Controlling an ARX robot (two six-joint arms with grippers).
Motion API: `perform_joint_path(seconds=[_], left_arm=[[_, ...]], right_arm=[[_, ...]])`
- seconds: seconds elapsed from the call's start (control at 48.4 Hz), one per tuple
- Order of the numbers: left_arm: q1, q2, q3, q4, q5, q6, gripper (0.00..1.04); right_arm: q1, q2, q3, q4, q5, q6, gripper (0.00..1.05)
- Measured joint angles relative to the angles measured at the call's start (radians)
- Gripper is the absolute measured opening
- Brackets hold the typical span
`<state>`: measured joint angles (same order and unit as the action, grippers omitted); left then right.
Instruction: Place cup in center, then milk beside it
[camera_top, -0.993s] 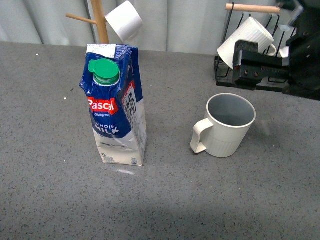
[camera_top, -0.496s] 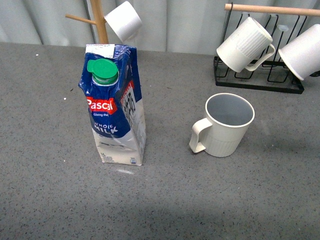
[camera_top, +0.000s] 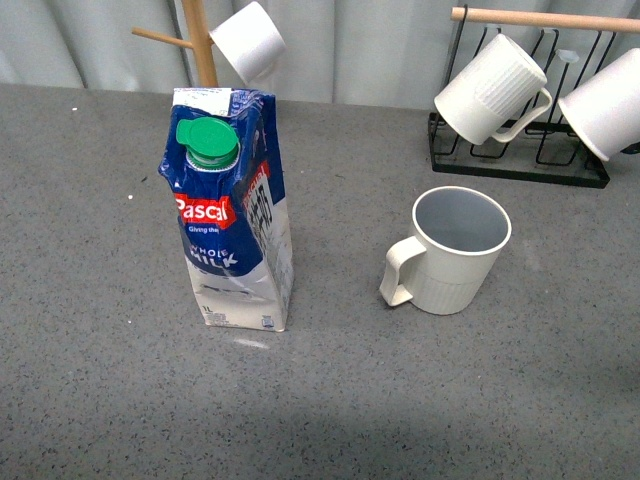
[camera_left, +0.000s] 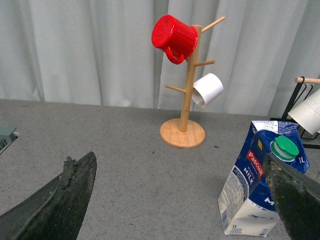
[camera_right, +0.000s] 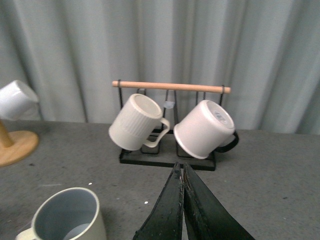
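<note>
As the "Pascal" "Whole Milk" carton (camera_top: 232, 215) stands apart from the cup (camera_top: 452, 252) on the counter (camera_top: 100, 390), I see the left gripper (camera_left: 179, 162) with fingers spread, the right gripper (camera_right: 182, 171) with fingers pressed together.

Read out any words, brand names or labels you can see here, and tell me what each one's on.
"Pascal": red label on the milk carton.
"WHOLE MILK": the carton's blue front.
Small line under "Pascal", side print and top panel: too small to read.
Nothing else shows text.

The right tool (camera_right: 180, 168) withdrew from the front view's two o'clock corner. That uncovered the rack's (camera_top: 520, 172) second white mug (camera_top: 608, 105).
</note>
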<state>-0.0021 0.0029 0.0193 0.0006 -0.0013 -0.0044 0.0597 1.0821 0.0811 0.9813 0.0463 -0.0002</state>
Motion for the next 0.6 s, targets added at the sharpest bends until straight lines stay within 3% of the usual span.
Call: perform_joint_path(seconds=[0.103, 0.6], left_arm=[[0.000, 0.000, 0.000, 0.000, 0.000, 0.000, 0.98], [0.000, 0.000, 0.000, 0.000, 0.001, 0.000, 0.98]], right_arm=[[-0.055, -0.109, -0.027, -0.079, -0.040, 0.000, 0.01], [-0.057, -0.520, -0.076, -0.429, -0.045, 0.000, 0.01]])
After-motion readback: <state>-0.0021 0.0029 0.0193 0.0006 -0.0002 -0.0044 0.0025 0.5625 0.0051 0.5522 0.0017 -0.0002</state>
